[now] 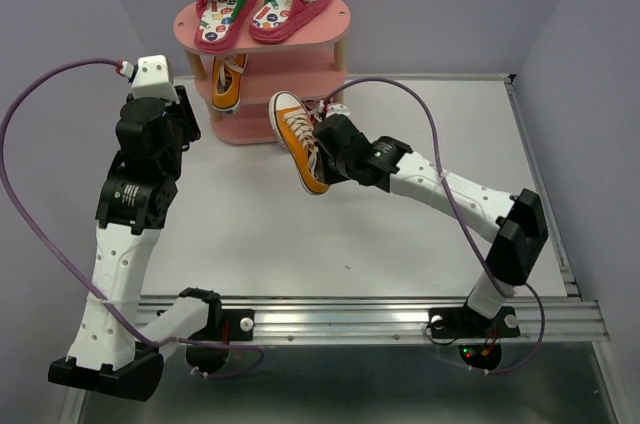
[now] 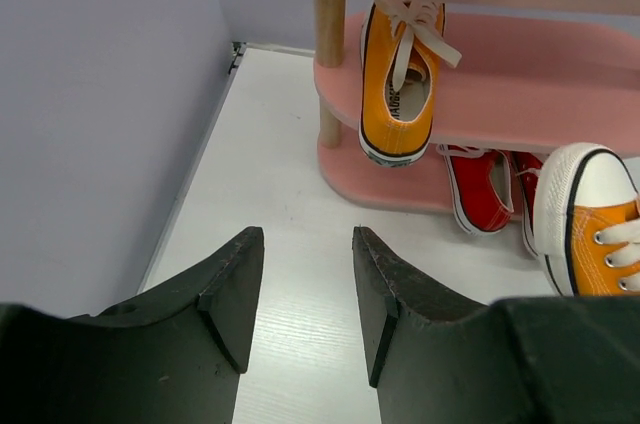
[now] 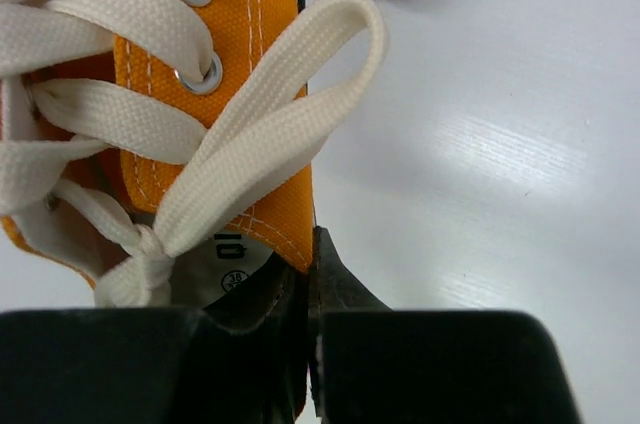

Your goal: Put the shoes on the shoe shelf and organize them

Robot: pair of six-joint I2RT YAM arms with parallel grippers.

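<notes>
The pink shoe shelf (image 1: 325, 29) stands at the far side of the white desk (image 1: 300, 244), a little left of centre. On its top board the pink flip-flops (image 1: 225, 12) lie side by side, toes towards the far side, with their patterned insoles facing up. On the left of the middle board sits one orange sneaker (image 2: 398, 84), its heel poking out over the near edge and its white laces trailing loose. The red sneakers (image 2: 487, 189) are tucked on the bottom board, towards the right, with their red heels showing from under the middle board. The other orange sneaker (image 1: 300, 139) is off the shelf, just near and right of it, with its toe aimed at the shelf and its heel towards the near side. The right end effector (image 3: 310, 254) is clamped tight on it, with the jaws pinching the canvas side wall by the heel opening, one finger inside the shoe and one outside. Whether its sole touches the desk, I cannot tell. The left end effector (image 2: 305, 239) hangs over bare desk to the left of the shelf and faces it, its jaws about half apart with nothing between them.
</notes>
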